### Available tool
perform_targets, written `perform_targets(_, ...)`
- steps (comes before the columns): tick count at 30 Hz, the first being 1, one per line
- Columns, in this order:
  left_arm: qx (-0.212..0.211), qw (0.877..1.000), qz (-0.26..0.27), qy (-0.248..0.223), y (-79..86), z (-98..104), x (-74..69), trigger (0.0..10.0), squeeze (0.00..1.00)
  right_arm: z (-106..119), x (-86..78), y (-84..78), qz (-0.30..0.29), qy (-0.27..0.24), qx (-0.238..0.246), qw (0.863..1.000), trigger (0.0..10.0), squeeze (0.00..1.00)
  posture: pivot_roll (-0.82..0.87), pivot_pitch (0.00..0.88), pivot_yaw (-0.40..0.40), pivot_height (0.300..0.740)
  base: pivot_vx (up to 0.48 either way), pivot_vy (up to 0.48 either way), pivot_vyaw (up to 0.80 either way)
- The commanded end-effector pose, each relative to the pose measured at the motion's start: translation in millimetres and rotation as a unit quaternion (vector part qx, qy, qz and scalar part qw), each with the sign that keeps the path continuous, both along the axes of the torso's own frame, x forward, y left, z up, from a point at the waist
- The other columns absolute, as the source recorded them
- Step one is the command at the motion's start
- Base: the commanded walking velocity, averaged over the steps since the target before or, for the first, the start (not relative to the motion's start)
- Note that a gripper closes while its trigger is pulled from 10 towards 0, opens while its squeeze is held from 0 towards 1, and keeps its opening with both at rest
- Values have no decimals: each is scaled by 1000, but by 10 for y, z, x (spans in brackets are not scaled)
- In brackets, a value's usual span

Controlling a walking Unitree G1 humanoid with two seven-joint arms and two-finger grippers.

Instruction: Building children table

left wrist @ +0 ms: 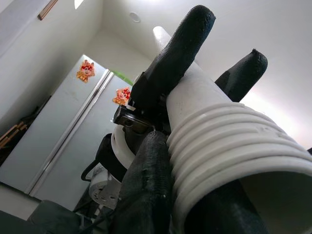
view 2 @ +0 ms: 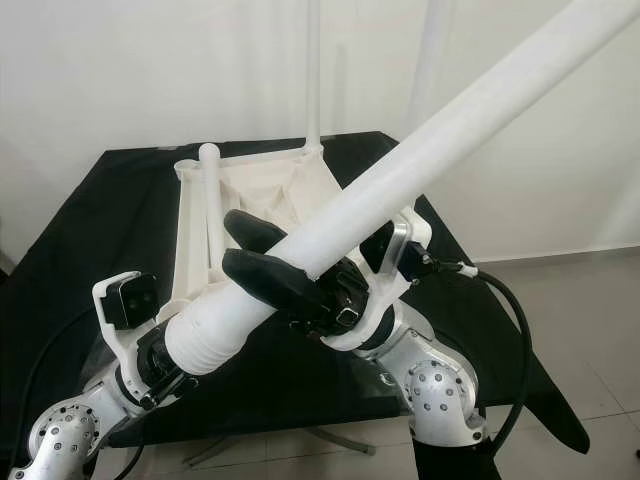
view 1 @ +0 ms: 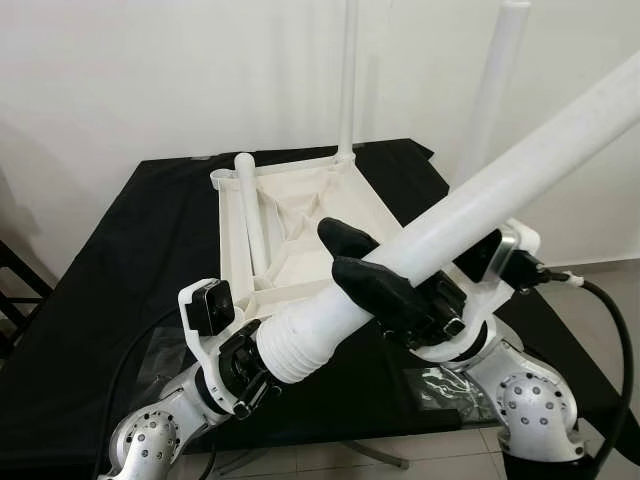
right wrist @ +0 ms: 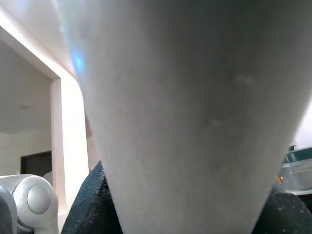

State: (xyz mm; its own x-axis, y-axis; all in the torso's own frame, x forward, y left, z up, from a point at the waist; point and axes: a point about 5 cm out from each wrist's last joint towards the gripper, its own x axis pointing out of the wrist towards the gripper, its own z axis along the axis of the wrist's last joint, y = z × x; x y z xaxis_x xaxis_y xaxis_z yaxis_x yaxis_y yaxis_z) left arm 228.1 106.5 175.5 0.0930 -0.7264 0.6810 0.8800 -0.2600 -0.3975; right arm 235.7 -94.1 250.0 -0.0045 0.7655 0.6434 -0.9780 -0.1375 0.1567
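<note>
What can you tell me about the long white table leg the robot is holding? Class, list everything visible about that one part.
The table leg is a long, smooth white tube, plastic by the look of it, widening toward a ribbed, threaded end that appears hollow in the left wrist view. It is held slanted, the ribbed end low near the robot and the far end rising up to the robot's right. The left hand grips it at the ribbed end; the right hand clamps its black fingers around the shaft higher up. It hangs above the upturned white tabletop, apart from it.
</note>
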Motion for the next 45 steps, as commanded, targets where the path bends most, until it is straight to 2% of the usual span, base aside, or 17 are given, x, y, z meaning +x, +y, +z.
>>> perform_targets(1,-4,999,-39,-2,-68,-7,-58,10000,0,-16,25,36,6,6,-9,1000,0,0,-48,0,20,740,0,0,0)
perform_targets(3,-6,999,-32,6,-38,-17,-44,10000,1000,-12,40,29,-2,6,-9,1000,0,0,-60,0,24,740,0,0,0)
perform_targets(8,-6,1000,-10,14,59,-37,-14,10000,1000,-3,71,3,-17,6,-7,1000,0,0,-63,0,28,740,0,0,0)
perform_targets(16,9,994,101,36,597,-132,41,10000,1000,71,174,-133,-65,-1,2,998,0,0,-54,0,27,740,0,0,0)
perform_targets(25,47,985,149,69,858,-324,-32,10000,1000,177,236,-231,-106,-14,7,994,0,0,-55,0,28,740,0,0,0)
perform_targets(29,68,974,200,77,969,-369,6,10000,1000,182,329,-262,-163,-16,-19,986,0,0,-55,0,28,740,0,0,0)
perform_targets(31,99,947,291,88,1066,-387,157,10000,1000,130,435,-243,-224,-12,-59,973,0,0,-54,0,28,740,0,0,0)
perform_targets(32,99,947,291,88,1066,-387,157,10000,1000,130,435,-243,-224,-12,-59,973,0,0,-54,0,28,740,0,0,0)
perform_targets(34,106,924,353,105,1127,-380,284,10000,1000,95,473,-224,-250,-11,-79,965,0,0,-56,0,30,740,0,0,0)
perform_targets(35,106,913,376,117,1148,-374,342,10000,1000,69,499,-212,-267,-13,-96,959,1843,0,-58,0,32,740,0,0,0)
perform_targets(37,106,907,388,123,1158,-370,373,10000,1000,51,516,-205,-279,-15,-107,954,2431,0,-58,0,32,740,0,0,0)
perform_targets(38,119,889,421,137,1171,-373,456,10000,478,18,539,-193,-299,-12,-118,947,4667,0,-61,0,33,740,0,0,0)
perform_targets(39,124,873,446,152,1183,-376,522,10000,0,-2,555,-191,-315,-8,-122,941,8471,0,-61,0,33,740,0,0,0)
perform_targets(40,124,873,446,152,1183,-376,522,10000,0,-2,555,-191,-315,-8,-122,941,8471,0,-61,0,33,740,0,0,0)
perform_targets(41,128,861,464,163,1192,-380,570,10000,0,-16,566,-194,-326,-1,-122,938,9725,0,-62,0,34,740,0,0,0)
perform_targets(42,131,851,480,170,1200,-383,606,10000,0,-26,571,-200,-332,3,-121,935,10000,0,-63,0,34,740,0,0,0)
perform_targets(45,139,839,495,178,1210,-408,633,10000,0,-35,563,-218,-335,9,-117,935,10000,0,-66,0,37,740,0,0,0)
